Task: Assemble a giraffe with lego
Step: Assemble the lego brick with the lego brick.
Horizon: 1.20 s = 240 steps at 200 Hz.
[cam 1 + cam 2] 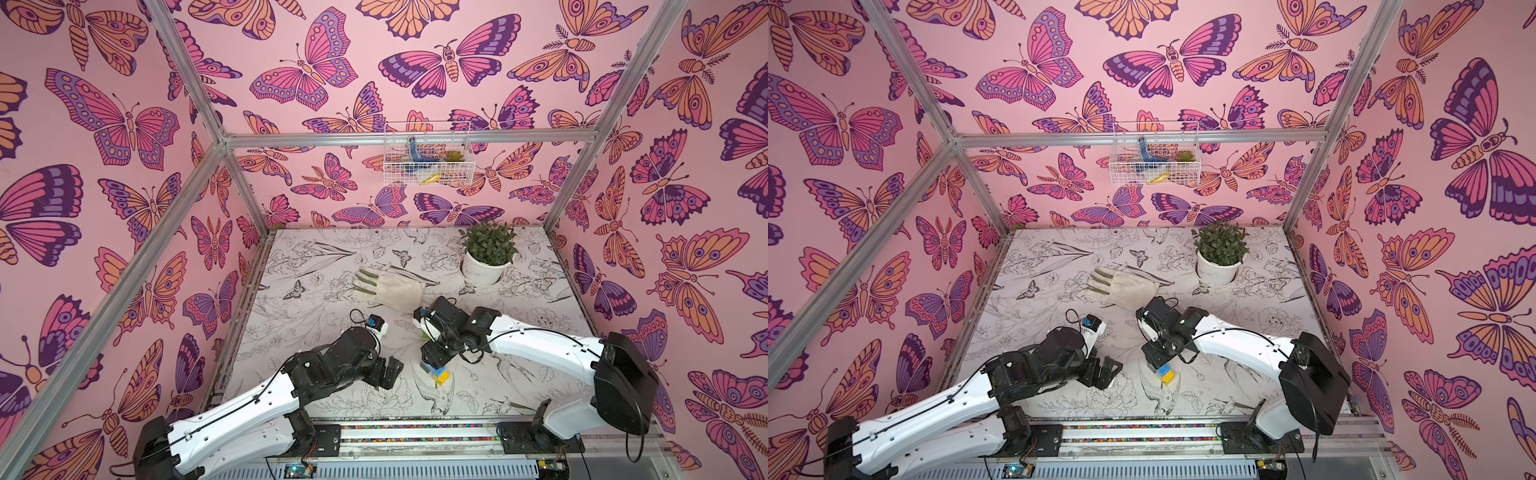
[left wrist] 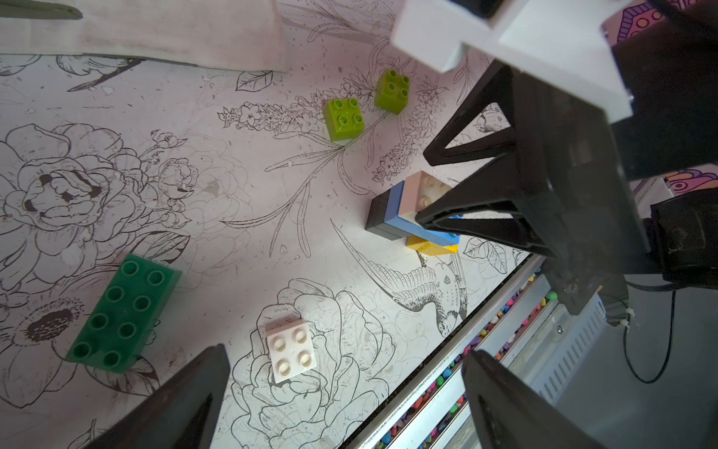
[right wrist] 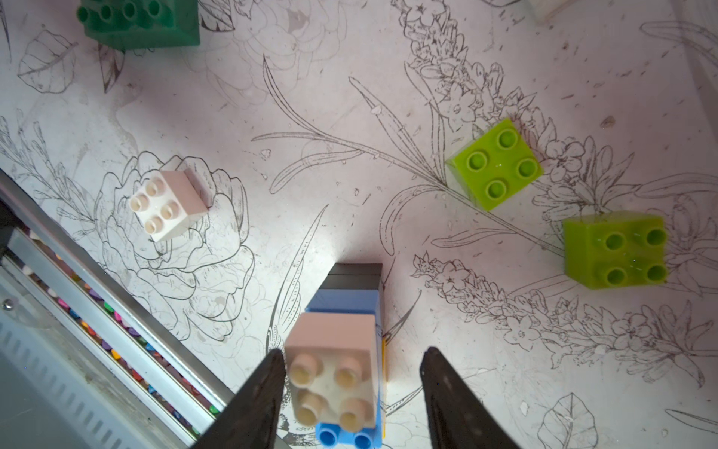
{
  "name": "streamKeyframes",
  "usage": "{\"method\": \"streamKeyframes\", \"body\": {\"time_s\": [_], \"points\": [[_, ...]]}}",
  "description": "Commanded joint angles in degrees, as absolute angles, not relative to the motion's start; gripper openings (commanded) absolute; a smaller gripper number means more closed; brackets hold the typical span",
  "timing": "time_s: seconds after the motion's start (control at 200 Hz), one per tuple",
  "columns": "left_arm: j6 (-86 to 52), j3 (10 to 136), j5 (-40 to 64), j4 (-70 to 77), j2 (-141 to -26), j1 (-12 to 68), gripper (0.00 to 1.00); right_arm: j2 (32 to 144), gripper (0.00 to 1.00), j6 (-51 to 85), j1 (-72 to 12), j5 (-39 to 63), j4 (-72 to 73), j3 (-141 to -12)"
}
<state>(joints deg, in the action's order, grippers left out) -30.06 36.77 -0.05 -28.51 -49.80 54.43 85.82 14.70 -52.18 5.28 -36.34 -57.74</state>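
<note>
R pincer [image 3: 351, 350] half-open astride white brick [image 3: 330, 338] atop part-built giraffe [image 3: 344, 301], gap one side, not clamped; L pincer [image 2: 344, 350] wide, empty.

The black right gripper [image 1: 1156, 365] hangs over a blue-and-yellow plastic brick stack [image 1: 1167, 374] at the near side, the black left gripper [image 1: 1111, 372] to its left.

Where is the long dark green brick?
In the left wrist view the dark green brick lies flat on the table, studs up, towards the robot's left, beside the loose white brick and just ahead of the open left tool.
</note>
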Motion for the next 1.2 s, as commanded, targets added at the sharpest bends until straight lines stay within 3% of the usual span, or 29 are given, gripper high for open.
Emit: {"method": "streamKeyframes", "body": {"time_s": [0.0, 0.185, 0.596, 1.197], "points": [[-30.02, 36.72, -1.09, -29.42, -50.49, 54.49, 1.0, 86.68, 0.47, 13.54, -52.73, 5.72, -36.96, -58.84], [-28.12, 37.11, 0.97, -29.1, -50.82, 54.49, 1.0, 87.17, 0.3, 12.88, -52.91, 5.18, -37.14, -58.36], [-23.95, 38.61, 1.69, -30.68, -50.49, 54.92, 1.0, 89.65, 0.05, 7.1, -55.69, 1.33, -40.76, -57.81], [-26.52, 37.09, 0.23, -30.3, -49.07, 54.91, 1.0, 98.18, 0.0, 2.45, -56.15, 2.32, -48.45, -62.3]]}}
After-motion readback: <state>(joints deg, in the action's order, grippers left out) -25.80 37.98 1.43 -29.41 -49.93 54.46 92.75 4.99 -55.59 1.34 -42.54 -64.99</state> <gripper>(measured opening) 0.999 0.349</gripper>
